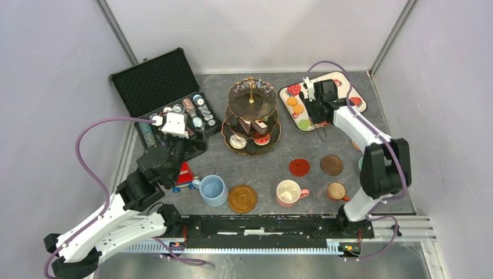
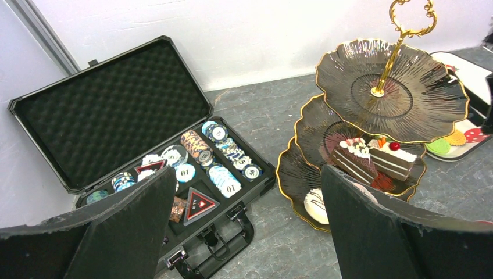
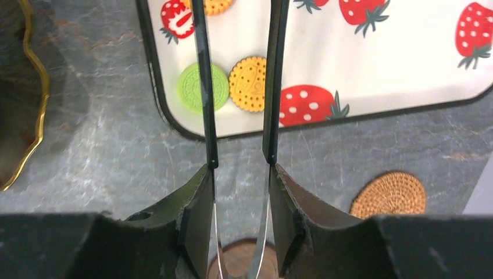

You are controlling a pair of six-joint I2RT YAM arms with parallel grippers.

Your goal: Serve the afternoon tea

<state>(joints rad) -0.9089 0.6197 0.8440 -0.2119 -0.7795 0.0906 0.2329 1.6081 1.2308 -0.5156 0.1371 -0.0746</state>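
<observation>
From above, your right end effector [image 1: 318, 103] reaches over the white strawberry-printed tray [image 1: 343, 81] at the far right of the desk. Small orange and green toy macarons [image 1: 297, 108] lie on the tray's left side. The dark three-tier gold-rimmed stand [image 1: 239, 102] stands just left of the tray and already carries cake on a lower tier. The blue mug [image 1: 213, 190], pink mug [image 1: 289, 193] and small brown mug [image 1: 336, 191] sit along the near edge among round coasters. Your left end effector [image 1: 174, 125] hangs over the open black case of poker chips [image 1: 154, 84].

In the left wrist view, that end effector [image 2: 247, 174] is spread wide and holds nothing. It faces the case [image 2: 116, 110] and the stand [image 2: 430, 99], whose middle tier holds two chocolate cake slices [image 2: 378, 160].

In the right wrist view, the end effector [image 3: 239, 226] is clamped on a pair of thin black-armed tongs [image 3: 203, 87]. The yellow macaron [image 3: 249, 84] lies between the tong arms, and the left arm crosses the green macaron [image 3: 189, 87]. The tips are out of frame, so you cannot tell whether anything is pinched.

The main risk is squeezing now and dragging the green macaron along, or flicking it off the tray. The thin arms could also twist in the grip, letting a macaron drop on the way. On the carry, the wavy gold rim [image 3: 35, 87] sits close enough to snag the tongs.
</observation>
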